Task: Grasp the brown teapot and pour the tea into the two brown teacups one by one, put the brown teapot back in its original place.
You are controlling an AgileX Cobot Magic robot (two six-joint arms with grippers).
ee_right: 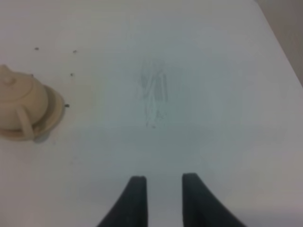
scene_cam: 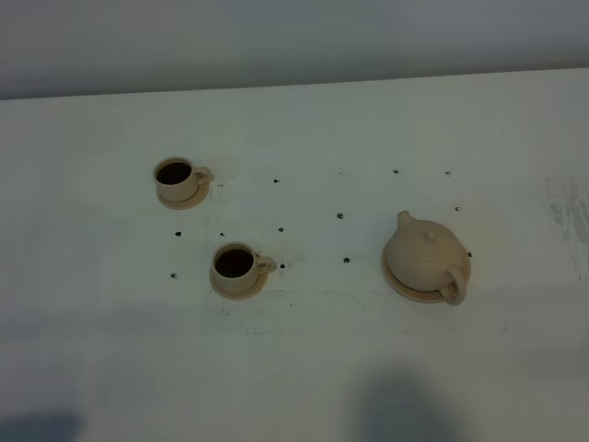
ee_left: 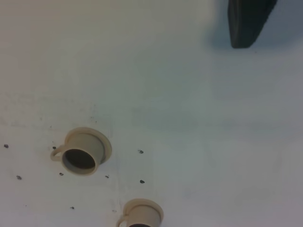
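While the brown teapot (ee_right: 21,101) sits on its saucer (ee_right: 53,118), the right pincer (ee_right: 163,187) hangs well apart, narrowly parted, empty

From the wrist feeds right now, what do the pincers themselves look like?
The right pincer shows two dark, nearly black fingers, smooth and matte, broad toward the wrist and narrowing to blunt tips. Of the left pincer only one dark, flat, blunt-ended finger shows at the frame edge. No cables or markings are visible. The high camera shows neither arm.
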